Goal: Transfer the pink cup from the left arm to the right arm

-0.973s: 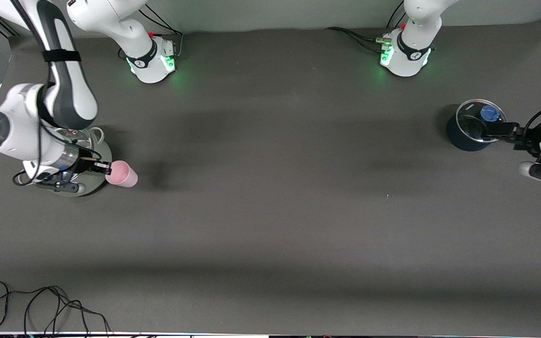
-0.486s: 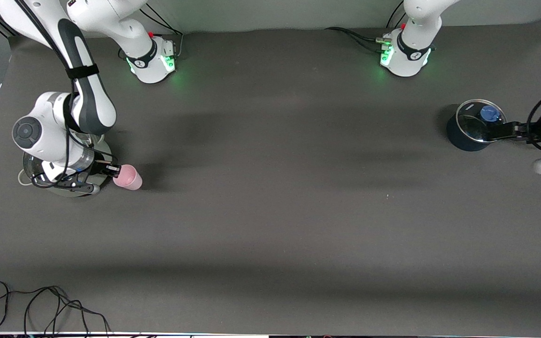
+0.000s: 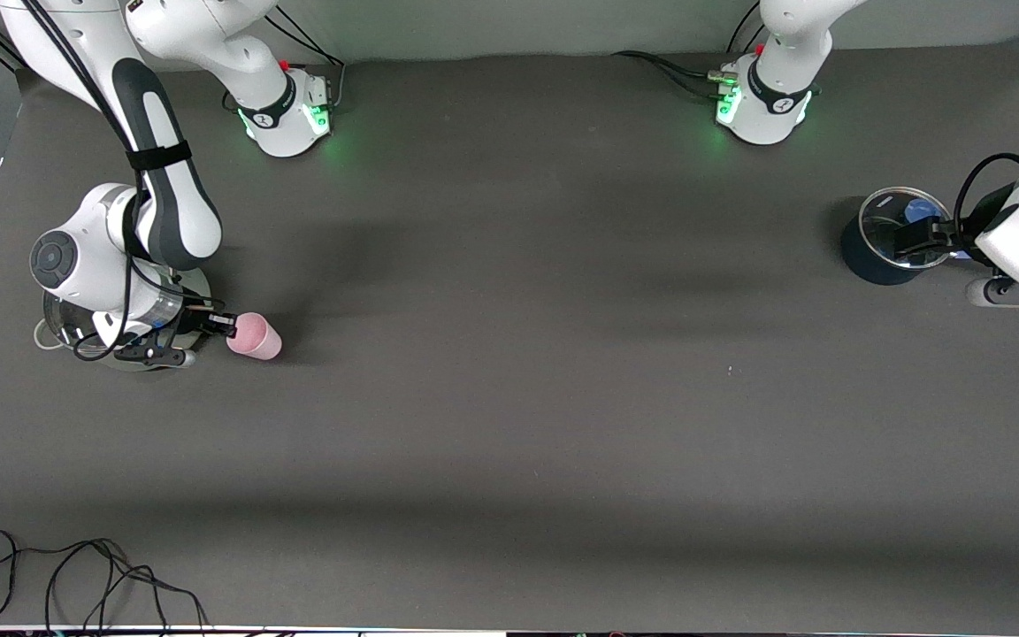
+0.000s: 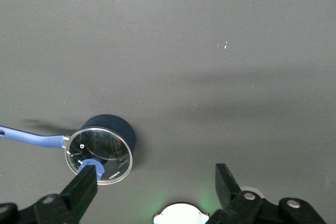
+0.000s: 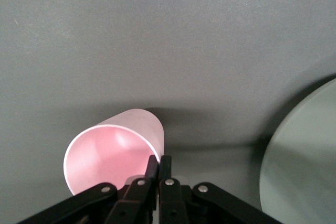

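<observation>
The pink cup (image 3: 255,336) hangs upright low over the table at the right arm's end, its open mouth toward the gripper. My right gripper (image 3: 219,326) is shut on its rim. In the right wrist view the fingertips (image 5: 159,163) pinch the cup's wall (image 5: 113,153), one finger inside and one outside. My left gripper (image 3: 916,241) is open and empty over the dark blue pot with a glass lid (image 3: 872,261) at the left arm's end. In the left wrist view the spread gripper (image 4: 156,177) shows with that pot (image 4: 107,129) beside one finger.
A pale green round pot stands under the right arm's wrist, beside the cup; its edge shows in the right wrist view (image 5: 310,166). A black cable (image 3: 76,575) lies near the table's front edge. The arm bases (image 3: 288,115) (image 3: 762,106) stand at the back.
My right gripper has carried the cup a little toward the left arm's end. The left arm's wrist has shifted toward the bases, its gripper still over the blue pot.
</observation>
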`<control>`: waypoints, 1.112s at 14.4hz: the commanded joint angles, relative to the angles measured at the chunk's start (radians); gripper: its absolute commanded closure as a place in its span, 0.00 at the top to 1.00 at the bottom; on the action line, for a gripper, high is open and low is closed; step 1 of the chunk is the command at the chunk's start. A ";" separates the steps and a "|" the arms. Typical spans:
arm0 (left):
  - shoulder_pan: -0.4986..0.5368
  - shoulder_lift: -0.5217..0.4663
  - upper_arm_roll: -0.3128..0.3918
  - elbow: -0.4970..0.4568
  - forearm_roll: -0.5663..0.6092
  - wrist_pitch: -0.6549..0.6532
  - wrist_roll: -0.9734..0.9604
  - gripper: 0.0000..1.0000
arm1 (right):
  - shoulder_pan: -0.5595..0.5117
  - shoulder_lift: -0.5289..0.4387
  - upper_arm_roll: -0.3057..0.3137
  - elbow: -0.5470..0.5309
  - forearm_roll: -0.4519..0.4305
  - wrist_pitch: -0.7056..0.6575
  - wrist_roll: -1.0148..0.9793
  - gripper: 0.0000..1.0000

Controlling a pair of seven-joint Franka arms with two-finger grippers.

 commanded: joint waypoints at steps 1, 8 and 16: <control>-0.141 -0.009 0.131 0.020 -0.005 0.006 0.006 1.00 | 0.005 -0.040 -0.020 0.009 0.032 -0.031 -0.046 0.58; -0.659 -0.012 0.660 0.023 -0.073 0.019 0.012 1.00 | 0.012 -0.182 -0.101 0.124 -0.036 -0.326 -0.020 1.00; -0.646 -0.012 0.662 0.023 -0.087 0.026 0.032 1.00 | 0.034 -0.339 -0.078 0.446 -0.317 -0.830 0.167 1.00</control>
